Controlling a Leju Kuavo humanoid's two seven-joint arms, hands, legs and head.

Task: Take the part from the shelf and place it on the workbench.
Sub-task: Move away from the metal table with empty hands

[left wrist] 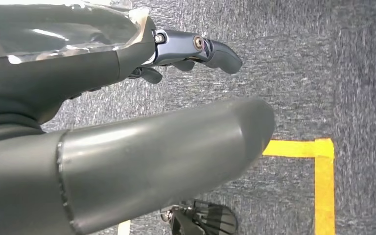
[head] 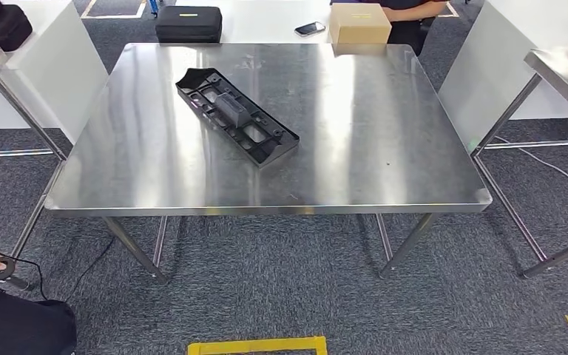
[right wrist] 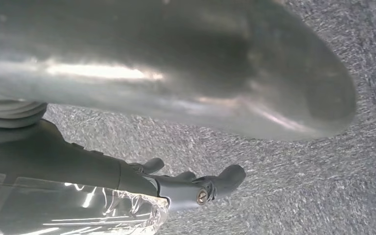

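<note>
While the long black moulded plastic part (head: 235, 115) lies diagonally on the stainless-steel workbench (head: 384, 148), left-centre, the robot's left hand (left wrist: 127, 127) & right hand (right wrist: 176, 98) hang over grey carpet (head: 281, 281), fingers loose, grasping nothing.

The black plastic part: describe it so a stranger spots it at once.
Find the steel workbench in the middle of the head view. On its left half lies the black plastic part, a long ribbed tray set diagonally. Nothing else rests on that benchtop; the cardboard box and black case sit behind.
</note>
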